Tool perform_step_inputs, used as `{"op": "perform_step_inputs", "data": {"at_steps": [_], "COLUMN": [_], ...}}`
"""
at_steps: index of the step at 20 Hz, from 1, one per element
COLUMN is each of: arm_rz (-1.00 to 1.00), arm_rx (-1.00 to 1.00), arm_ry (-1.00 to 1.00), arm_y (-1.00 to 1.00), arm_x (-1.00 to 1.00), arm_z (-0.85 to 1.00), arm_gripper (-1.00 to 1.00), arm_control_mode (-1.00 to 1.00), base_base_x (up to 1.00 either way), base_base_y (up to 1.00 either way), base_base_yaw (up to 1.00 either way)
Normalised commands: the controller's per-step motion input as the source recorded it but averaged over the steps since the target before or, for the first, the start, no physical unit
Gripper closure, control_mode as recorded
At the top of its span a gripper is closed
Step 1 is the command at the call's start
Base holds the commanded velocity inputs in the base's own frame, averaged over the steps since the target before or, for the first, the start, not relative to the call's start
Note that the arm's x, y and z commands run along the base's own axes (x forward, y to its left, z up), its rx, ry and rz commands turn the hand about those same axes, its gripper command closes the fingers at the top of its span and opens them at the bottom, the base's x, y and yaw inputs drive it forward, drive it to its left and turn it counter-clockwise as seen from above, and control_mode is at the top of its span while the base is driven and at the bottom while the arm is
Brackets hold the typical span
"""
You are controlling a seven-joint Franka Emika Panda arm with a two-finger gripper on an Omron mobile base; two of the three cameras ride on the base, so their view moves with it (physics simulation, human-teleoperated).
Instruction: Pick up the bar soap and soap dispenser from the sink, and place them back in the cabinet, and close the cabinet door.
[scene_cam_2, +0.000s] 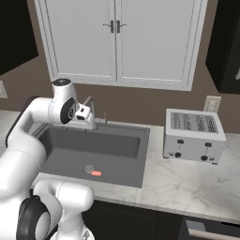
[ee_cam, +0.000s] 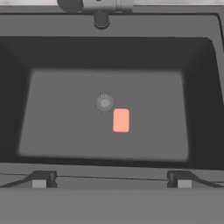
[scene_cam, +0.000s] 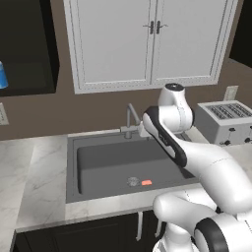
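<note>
- We see the bar soap, a small flat orange-red rectangle with softly rounded corners, lying flat on the floor of the sink, just beside the drain and apart from it.
- The drain is a round grey ring with a fine ribbed pattern, near the middle of the basin floor.
- The sink is a deep, matte dark grey rectangular basin with smooth walls; a slim grey metal faucet rises from its back rim.
- The soap dispenser shows as a smooth blue bottle at the left edge of the left base view, standing inside the open dark cabinet on the wall; its left side is cut off by the edge.
- Our hand hangs above the sink and looks straight down into it; its two dark fingertips stand wide apart, holding nothing.
- The white arm, glossy with dark joints, bends over the right side of the basin.
- The table around the sink is pale marble with faint grey veins.
- A silver four-slot toaster, boxy with dark knobs, sits on the table to the right of the sink.
- Above the sink hang white panelled double doors with small dark handles, set on a brown wall.
</note>
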Motion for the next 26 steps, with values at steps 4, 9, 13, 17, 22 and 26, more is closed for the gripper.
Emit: {"op": "perform_step_inputs", "data": {"at_steps": [4,9,13,17,22,26], "arm_rz": [0.00,0.00,0.00,0.00,0.00,0.00], "arm_rx": [0.01,0.00,0.00,0.00,0.00,0.00], "arm_ry": [0.00,0.00,0.00,0.00,0.00,0.00], "arm_y": [0.00,0.00,-0.03,-0.05,-0.04,-0.05], "arm_x": [0.03,0.01,0.03,0.01,0.03,0.04], "arm_z": [-0.08,-0.19,-0.19,-0.19,-0.20,-0.19], "arm_gripper": [-1.00,-1.00,-1.00,-1.00,-1.00,-1.00], "arm_control_mode": [-1.00,-1.00,-1.00,-1.00,-1.00,-1.00], "base_base_x": [0.00,0.00,0.00,0.00,0.00,0.00], "base_base_y": [0.00,0.00,0.00,0.00,0.00,0.00], "base_base_yaw": [0.00,0.00,0.00,0.00,0.00,0.00]}}
